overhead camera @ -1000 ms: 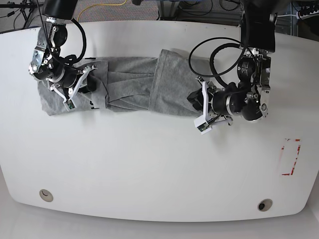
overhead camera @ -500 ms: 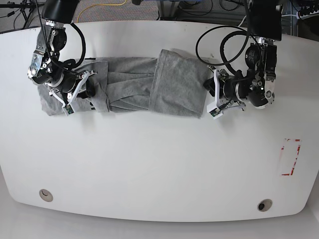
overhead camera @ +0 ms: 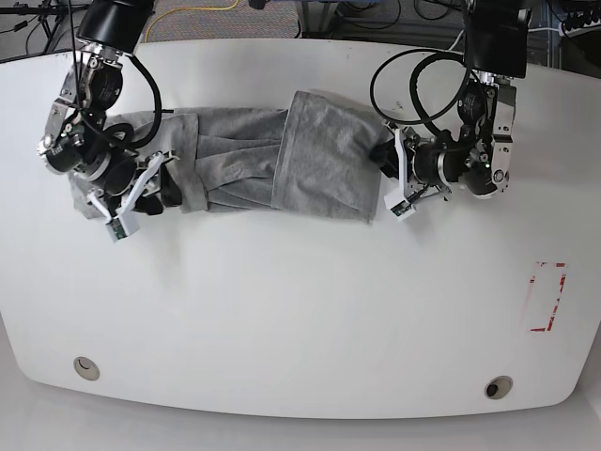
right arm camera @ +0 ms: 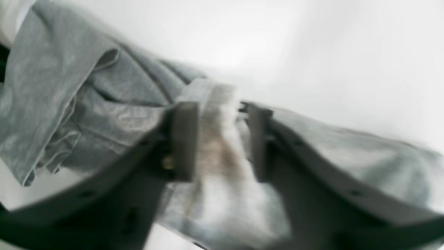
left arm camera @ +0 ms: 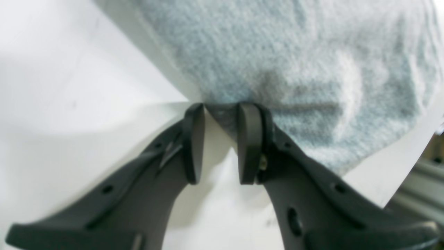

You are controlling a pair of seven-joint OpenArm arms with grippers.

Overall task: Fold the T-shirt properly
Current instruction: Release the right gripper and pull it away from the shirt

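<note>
The grey T-shirt lies across the far half of the white table, its right part folded over as a panel. My left gripper is at that panel's right edge. Its jaws stand apart, with a corner of the cloth between the tips and bare table showing between the pads lower down. My right gripper is over the shirt's bunched left end. Its fingers stand open on either side of a raised fold. That view is blurred.
A red-edged rectangle is marked at the table's right side. Two round holes sit near the front edge. Cables and stands run beyond the far edge.
The right gripper pulled the shirt's left end to the left, then opened its fingers. The left gripper came down and moved right along the panel's edge. The whole shirt shifted slightly left.
</note>
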